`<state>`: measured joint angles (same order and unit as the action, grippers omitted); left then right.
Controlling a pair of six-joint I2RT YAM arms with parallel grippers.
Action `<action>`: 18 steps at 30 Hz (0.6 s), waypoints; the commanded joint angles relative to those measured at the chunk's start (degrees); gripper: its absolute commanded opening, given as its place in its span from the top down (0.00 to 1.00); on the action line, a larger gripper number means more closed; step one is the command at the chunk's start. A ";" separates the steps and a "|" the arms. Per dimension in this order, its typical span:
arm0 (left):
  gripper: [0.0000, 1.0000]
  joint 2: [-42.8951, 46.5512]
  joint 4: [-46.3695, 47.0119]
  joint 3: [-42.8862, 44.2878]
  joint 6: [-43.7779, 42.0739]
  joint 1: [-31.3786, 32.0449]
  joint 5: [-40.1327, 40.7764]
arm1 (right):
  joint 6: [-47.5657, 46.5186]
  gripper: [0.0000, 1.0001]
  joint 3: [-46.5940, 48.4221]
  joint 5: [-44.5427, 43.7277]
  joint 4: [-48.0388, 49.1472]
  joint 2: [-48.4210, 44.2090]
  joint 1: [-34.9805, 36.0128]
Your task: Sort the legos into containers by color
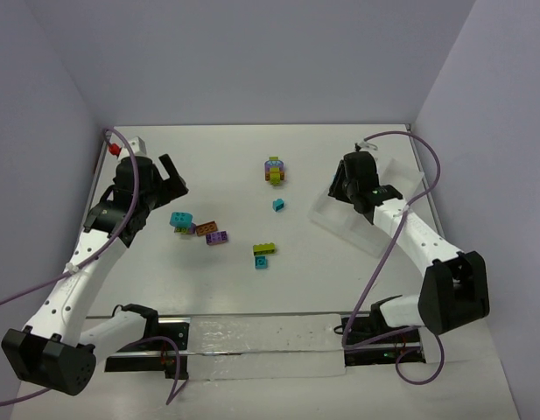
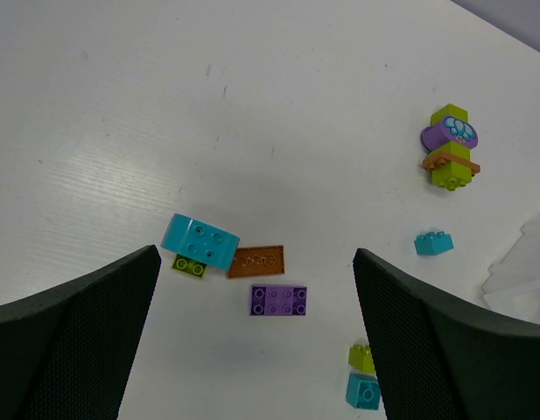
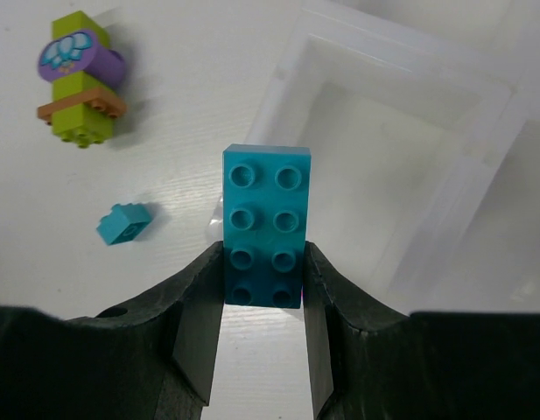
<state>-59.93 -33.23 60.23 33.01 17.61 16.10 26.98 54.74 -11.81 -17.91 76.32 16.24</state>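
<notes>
Left edge: side wall close beside the left arm. The left gripper (image 2: 255, 262) hung above the table (image 1: 340, 289) with its jaws spread wide, nothing between them.

Below it lay a loose group: a cyan brick on lime (image 1: 180, 220), an orange plate (image 1: 205, 229) and a purple brick (image 1: 217, 237), near one another.

Centre: a lime-on-cyan pair (image 1: 263, 254), a small cyan brick (image 1: 277, 205) and a multicoloured stack (image 1: 275, 170), well apart, with bare table between them.

Right: the white tray (image 3: 401, 79) sat askew near the right wall; its compartments in the wrist view showed plain white floor.

The right gripper (image 3: 262, 262) was clamped narrow on a cyan two-by-four brick (image 3: 266, 219), gripped at its near end. The studs faced the wrist camera and the long axis pointed away from the wrist. Its far end overlapped the tray's left wall; I could not tell whether it was inside a compartment.
</notes>
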 commanded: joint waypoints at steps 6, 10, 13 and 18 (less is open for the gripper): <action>0.01 -1.16 0.81 2.00 0.75 0.32 1.12 | -0.94 0.74 1.63 -3.08 4.60 5.85 -1.66; 0.01 -1.31 0.49 2.16 0.75 0.32 1.11 | -0.61 0.47 2.28 -4.56 5.42 8.88 -1.90; 0.01 -1.19 0.01 2.18 0.47 0.32 1.56 | -0.70 0.12 2.95 -5.50 5.45 8.83 -1.86; 0.01 -0.75 -0.41 2.19 0.35 0.32 2.40 | -2.66 0.10 3.85 -6.35 5.62 4.24 0.32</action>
<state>-61.14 -33.70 60.23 33.43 17.61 16.99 25.84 55.63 -15.15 -15.58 85.53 15.00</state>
